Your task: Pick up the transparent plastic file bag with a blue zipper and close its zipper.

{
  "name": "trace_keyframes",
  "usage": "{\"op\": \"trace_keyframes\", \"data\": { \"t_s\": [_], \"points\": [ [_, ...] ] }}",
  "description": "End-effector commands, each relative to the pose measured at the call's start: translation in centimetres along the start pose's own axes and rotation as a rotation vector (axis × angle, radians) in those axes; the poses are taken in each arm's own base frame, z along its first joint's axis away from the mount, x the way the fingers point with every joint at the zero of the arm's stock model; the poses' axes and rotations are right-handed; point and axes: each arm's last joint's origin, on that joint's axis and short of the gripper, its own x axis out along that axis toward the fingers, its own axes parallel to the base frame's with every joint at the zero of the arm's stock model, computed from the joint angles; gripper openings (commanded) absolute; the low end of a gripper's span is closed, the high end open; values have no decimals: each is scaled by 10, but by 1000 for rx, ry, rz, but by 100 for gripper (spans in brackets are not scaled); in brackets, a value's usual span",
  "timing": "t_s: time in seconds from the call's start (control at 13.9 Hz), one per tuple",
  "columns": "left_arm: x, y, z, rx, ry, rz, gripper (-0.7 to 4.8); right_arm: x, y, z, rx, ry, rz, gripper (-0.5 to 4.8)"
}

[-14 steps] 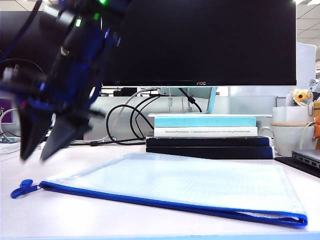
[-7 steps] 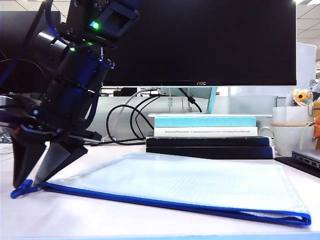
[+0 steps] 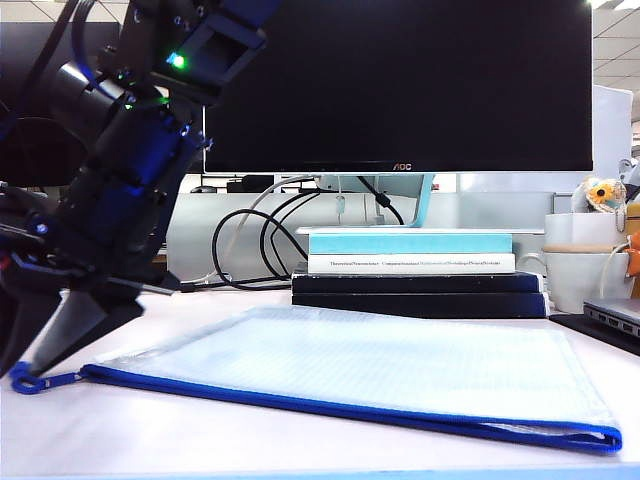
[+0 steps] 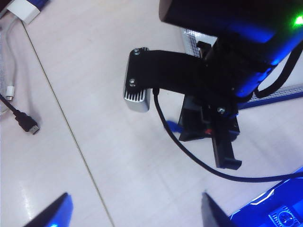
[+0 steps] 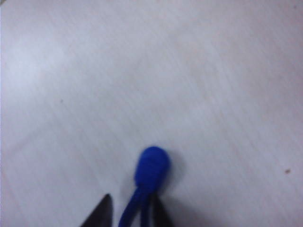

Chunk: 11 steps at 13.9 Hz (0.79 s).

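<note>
White desk (image 3: 200, 440) holds the file bag (image 3: 380, 365), flat, translucent, grid-textured, its blue zipper (image 3: 330, 408) along the near edge. Right gripper (image 5: 129, 213) is closing on the cord pull (image 5: 150, 172) far left. Left gripper (image 4: 135, 210) hovers above, wide apart, empty.

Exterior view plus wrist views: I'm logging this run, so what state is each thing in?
file bag: lying flat on the table.
zipper: its cord pull sits between the fingertips of the right gripper.
right gripper: narrow around the cord pull, grip unclear.
left gripper: open, empty, above the table.
</note>
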Motion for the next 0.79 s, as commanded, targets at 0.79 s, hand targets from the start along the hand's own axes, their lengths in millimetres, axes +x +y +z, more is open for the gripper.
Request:
{"op": "trace_keyframes", "data": {
  "t_s": [0.79],
  "points": [
    [-1,1,2,-9,-10,19,362,-30,1,19,-28,-63,-72,-6]
  ]
}}
